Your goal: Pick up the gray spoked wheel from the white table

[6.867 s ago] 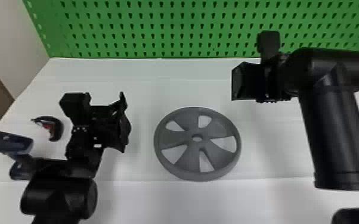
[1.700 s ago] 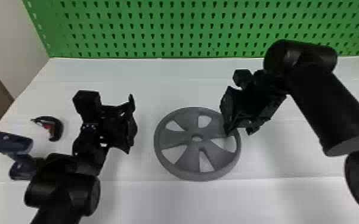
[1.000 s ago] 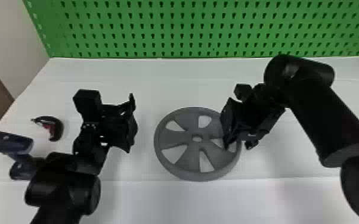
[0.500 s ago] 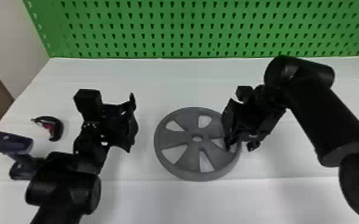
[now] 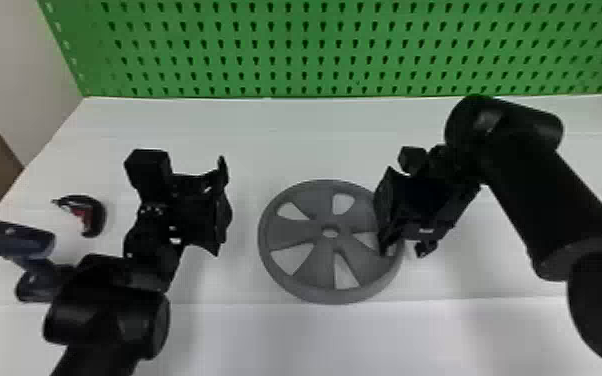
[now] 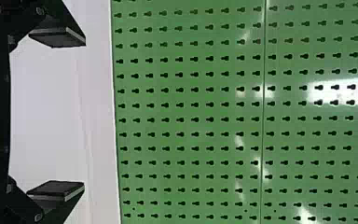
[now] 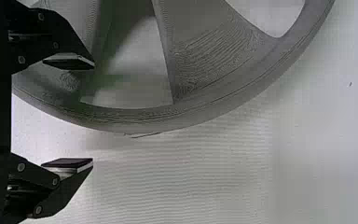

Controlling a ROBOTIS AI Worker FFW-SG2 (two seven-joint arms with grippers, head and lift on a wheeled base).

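Five broad spokes; gray wheel (image 5: 291, 233), round, small central hole. Lies flat on white counter (image 5: 285, 140), center of the head view. Right gripper (image 5: 404, 247) at its right edge: jaws spread, rim between them in the wrist view; contact, cannot tell. Left gripper (image 5: 221, 207), left of center: jaws open.
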